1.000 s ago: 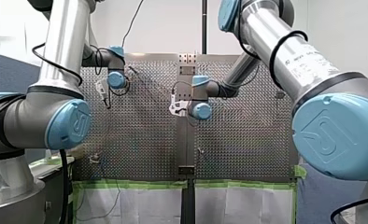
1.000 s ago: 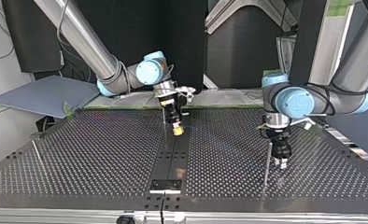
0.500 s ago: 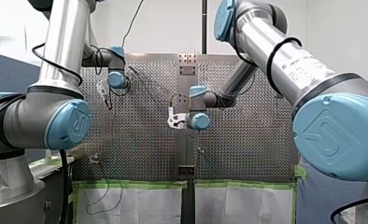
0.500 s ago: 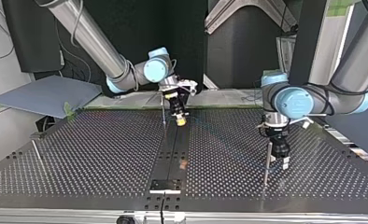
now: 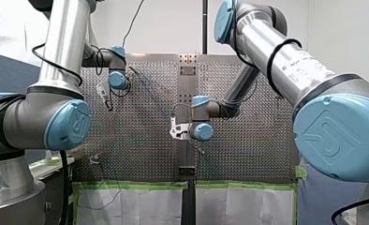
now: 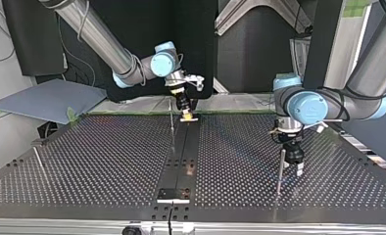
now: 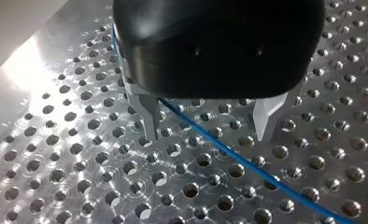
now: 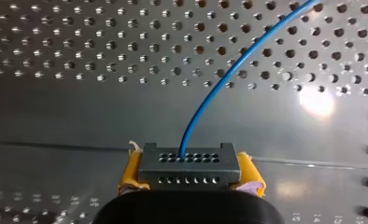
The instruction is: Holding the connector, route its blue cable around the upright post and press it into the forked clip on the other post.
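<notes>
Reading across the top view from its left: a slim post (image 6: 38, 159) stands near the tabletop's (image 6: 108, 161) left edge, well apart from both arms. At the middle of the far edge, the robot's right gripper (image 6: 186, 115) hangs over the dark centre strip (image 6: 183, 152). Its yellow-padded fingers (image 8: 131, 171) are clamped on the connector (image 8: 190, 164), from which the blue cable (image 8: 218, 91) arcs away over the perforations. A thin post (image 6: 171, 122) stands just beside it. Toward the right edge, the left gripper (image 7: 208, 122) sits beside an upright post (image 6: 280, 171), fingers spread wide and gripping nothing. The cable runs between them, apparently untouched. Which post carries the fork cannot be made out.

Assessment: routing is in hand; clipping is not yet done. The next move calls for steady cable tension around the post. Room is ample mid-tabletop and tight at the far edge.
</notes>
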`<state>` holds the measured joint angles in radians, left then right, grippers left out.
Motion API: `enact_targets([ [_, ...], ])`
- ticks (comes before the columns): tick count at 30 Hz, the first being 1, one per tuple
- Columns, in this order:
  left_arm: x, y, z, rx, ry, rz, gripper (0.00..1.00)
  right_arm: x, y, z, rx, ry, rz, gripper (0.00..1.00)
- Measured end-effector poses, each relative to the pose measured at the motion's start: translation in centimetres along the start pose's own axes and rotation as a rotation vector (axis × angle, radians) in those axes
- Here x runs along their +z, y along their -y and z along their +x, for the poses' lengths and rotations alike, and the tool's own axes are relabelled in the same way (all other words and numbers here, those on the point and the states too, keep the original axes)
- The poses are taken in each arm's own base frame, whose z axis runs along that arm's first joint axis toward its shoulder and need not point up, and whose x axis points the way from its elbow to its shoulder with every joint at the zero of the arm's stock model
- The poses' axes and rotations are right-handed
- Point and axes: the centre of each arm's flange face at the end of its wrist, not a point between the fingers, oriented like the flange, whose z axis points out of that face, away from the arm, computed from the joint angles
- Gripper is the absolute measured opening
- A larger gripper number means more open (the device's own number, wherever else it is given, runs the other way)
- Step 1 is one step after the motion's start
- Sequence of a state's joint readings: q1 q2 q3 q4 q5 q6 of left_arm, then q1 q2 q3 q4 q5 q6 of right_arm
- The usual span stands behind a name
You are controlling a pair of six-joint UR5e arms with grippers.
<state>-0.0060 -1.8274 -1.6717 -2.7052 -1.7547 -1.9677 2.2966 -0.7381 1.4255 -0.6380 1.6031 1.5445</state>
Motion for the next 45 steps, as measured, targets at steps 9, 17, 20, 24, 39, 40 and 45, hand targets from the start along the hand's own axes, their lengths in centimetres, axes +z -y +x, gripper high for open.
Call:
enact_targets([
  [9,0.1,-0.2,-0.1,-0.015,0.001,-0.005,1.00,-2.2,-0.2,-5.4,-0.008,0.069,-0.022,0.00],
  [17,0.1,-0.6,-0.3,-0.017,0.017,-0.037,1.00,-3.0,-0.1,-10.2,-0.021,0.128,-0.050,0.00],
  [20,0.2,-0.7,-0.3,-0.017,0.021,-0.041,1.00,-3.3,-0.3,-11.8,-0.023,0.149,-0.059,0.00],
  [24,0.2,-0.7,-0.4,-0.018,0.023,-0.039,1.00,-3.8,-0.6,-14.1,-0.026,0.175,-0.071,0.00],
  [39,0.1,-0.5,-0.2,-0.018,0.017,-0.032,1.00,-5.8,-2.4,-17.4,-0.023,0.197,-0.110,0.00],
  [40,0.1,-0.5,-0.2,-0.017,0.017,-0.032,1.00,-6.1,-2.7,-17.7,-0.022,0.199,-0.116,0.00],
  [45,0.0,-0.5,-0.1,-0.016,0.010,-0.034,1.00,-7.3,-3.9,-18.7,-0.021,0.212,-0.135,0.00],
])
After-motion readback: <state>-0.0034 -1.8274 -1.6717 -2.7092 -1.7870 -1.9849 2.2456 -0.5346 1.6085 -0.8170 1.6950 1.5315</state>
